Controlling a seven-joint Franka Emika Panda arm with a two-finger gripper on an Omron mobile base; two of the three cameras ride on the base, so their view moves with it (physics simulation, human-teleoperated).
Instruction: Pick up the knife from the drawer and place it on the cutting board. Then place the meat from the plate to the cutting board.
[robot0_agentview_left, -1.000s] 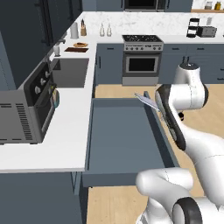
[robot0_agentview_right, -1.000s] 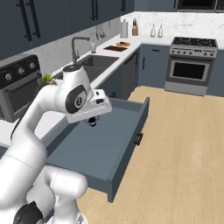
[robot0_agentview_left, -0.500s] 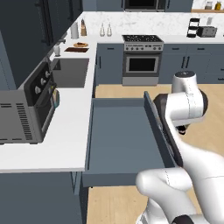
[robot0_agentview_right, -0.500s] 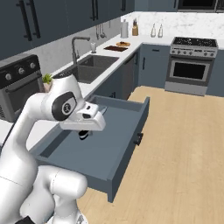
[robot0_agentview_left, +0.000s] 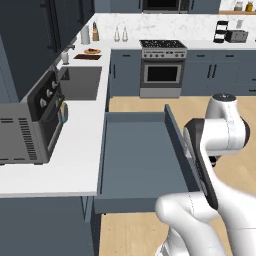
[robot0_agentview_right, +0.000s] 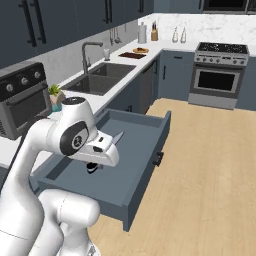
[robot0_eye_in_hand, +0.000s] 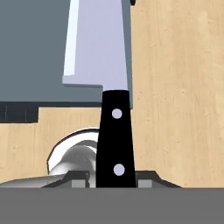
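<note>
The gripper (robot0_eye_in_hand: 114, 180) is clamped on the knife (robot0_eye_in_hand: 107, 83), its two fingertips pressing the black handle from either side at the bottom of the hand view. The silver blade runs straight away from the hand, lying over the grey floor of the open drawer (robot0_agentview_left: 135, 155) at its upper part, with the wooden floor (robot0_agentview_right: 210, 165) beside and below it.

In the right base view the knife's blade (robot0_agentview_right: 116, 138) pokes out from the hand above the drawer (robot0_agentview_right: 107, 172), pointing toward the drawer's far end. The arm is folded tightly there: its rounded elbow stands high over the near part of the drawer, and the wrist bends forward and down so the hand hangs over the drawer's inside.

In the left base view the arm rises at the drawer's right side, its upper joint bulging out past the drawer front over the wooden floor.

The drawer is pulled fully out from under the white counter (robot0_agentview_left: 75, 155). Far beyond the drawer, past the sink (robot0_agentview_left: 80, 82), the cutting board (robot0_agentview_left: 87, 57) lies on the counter with the plate (robot0_agentview_left: 92, 51) just behind it.
</note>
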